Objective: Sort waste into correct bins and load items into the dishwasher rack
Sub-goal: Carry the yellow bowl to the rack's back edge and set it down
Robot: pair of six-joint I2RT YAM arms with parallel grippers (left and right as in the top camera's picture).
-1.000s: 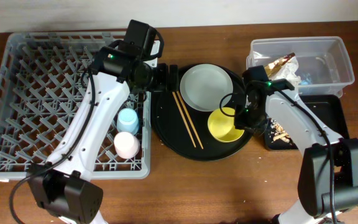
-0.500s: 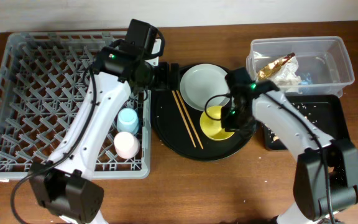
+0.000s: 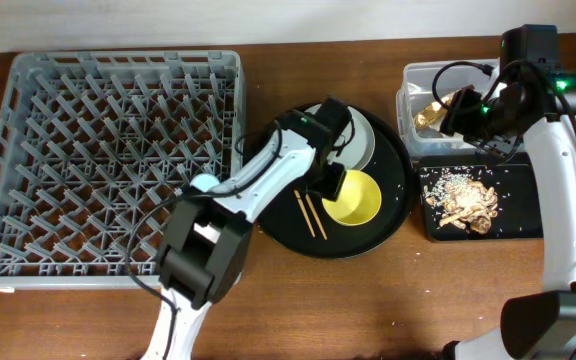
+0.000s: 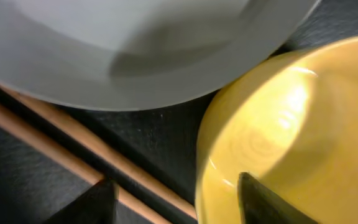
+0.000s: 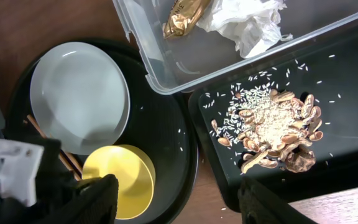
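Note:
The yellow bowl (image 3: 360,198) sits on the round black tray beside the grey-green plate (image 3: 360,135), and the chopsticks (image 3: 309,215) lie to its left. My left gripper (image 3: 330,186) is open and straddles the bowl's left rim (image 4: 229,155), one finger inside and one by the chopsticks (image 4: 61,149). My right gripper (image 3: 468,115) is open and empty, high over the clear tub (image 3: 418,75). The tub holds the gold wrapper (image 5: 185,15) and white paper (image 5: 247,18). Food scraps (image 3: 463,200) lie in the shallow black tray (image 3: 528,225). The grey rack (image 3: 108,150) is at the left.
The round black tray (image 3: 393,215) sits mid-table between the rack and the bins. A light-blue cup (image 3: 205,183) peeks out beside my left arm at the rack's right edge. The pink cup is hidden. Rice grains are scattered on both trays.
My left gripper has moved from the round tray's upper left edge down to the bowl's rim. My right gripper has left the bowl and moved up to the right, over the clear tub.

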